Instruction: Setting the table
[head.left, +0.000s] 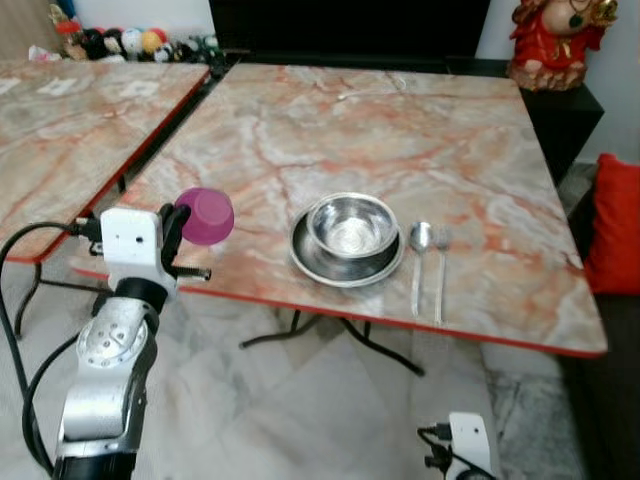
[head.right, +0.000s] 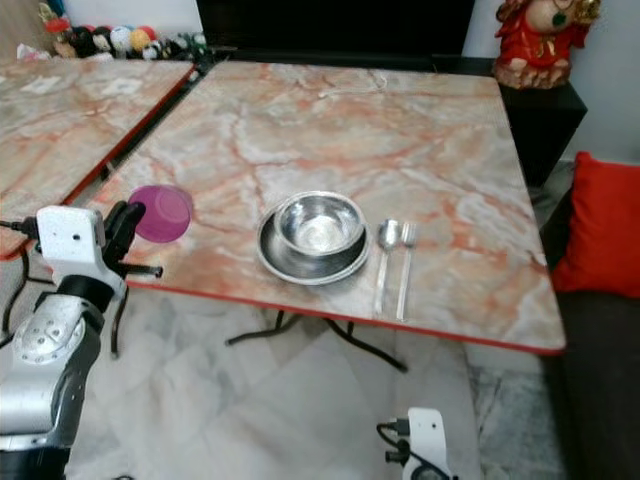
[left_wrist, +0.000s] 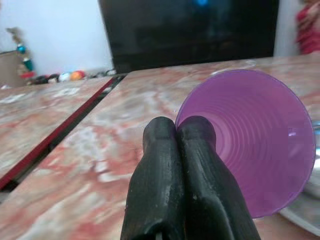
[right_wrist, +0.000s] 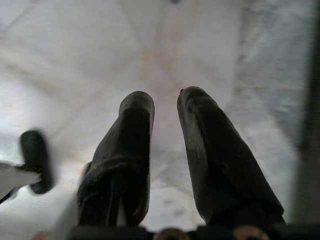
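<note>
Left tool (left_wrist: 177, 131) pinches purple cup (head.left: 206, 215) rim; cup sideways, mouth toward wrist.

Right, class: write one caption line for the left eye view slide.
Left hand holds a purple cup at the marble table edge, beside a steel bowl on its plate, spoon and fork.

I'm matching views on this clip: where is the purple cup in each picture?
Left eye view: purple cup at the table's near left edge, held by the left gripper, left of the steel bowl.
Right eye view: cup at the same edge, left of the bowl.
Left wrist view: cup just past the shut fingers, mouth facing the camera.
Right wrist view: no cup; floor tiles.
Shared landmark: the bowl on its plate.
</note>
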